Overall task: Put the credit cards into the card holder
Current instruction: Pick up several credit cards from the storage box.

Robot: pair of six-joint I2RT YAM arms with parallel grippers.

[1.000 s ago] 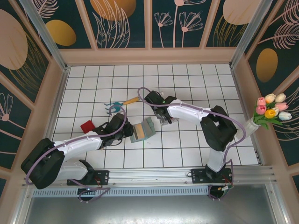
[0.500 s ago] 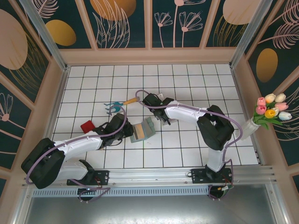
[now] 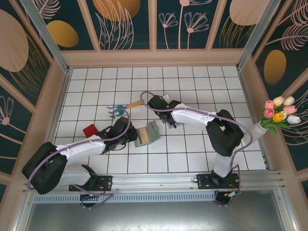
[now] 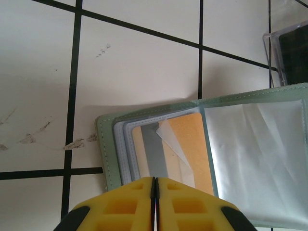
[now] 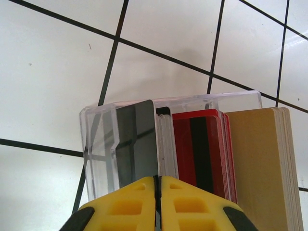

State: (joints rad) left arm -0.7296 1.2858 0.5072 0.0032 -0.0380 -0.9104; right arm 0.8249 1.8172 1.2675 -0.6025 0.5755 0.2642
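Near the desk's (image 3: 192, 82) middle, we see the left gripper (image 4: 154, 192) closed just above the open card holder. Just beside it, the right gripper (image 5: 159, 192) is closed, apparently pinching a dark grey card (image 5: 137, 139) among the credit cards (image 5: 202, 149) in the clear case (image 5: 98, 144).

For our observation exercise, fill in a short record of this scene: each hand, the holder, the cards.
left hand: shut and empty, over the card holder
card holder: open, clear sleeves showing, on the table
right hand: shut on the dark grey card
dark grey card: upright in the clear case
other cards: red cards and cream stack beside it
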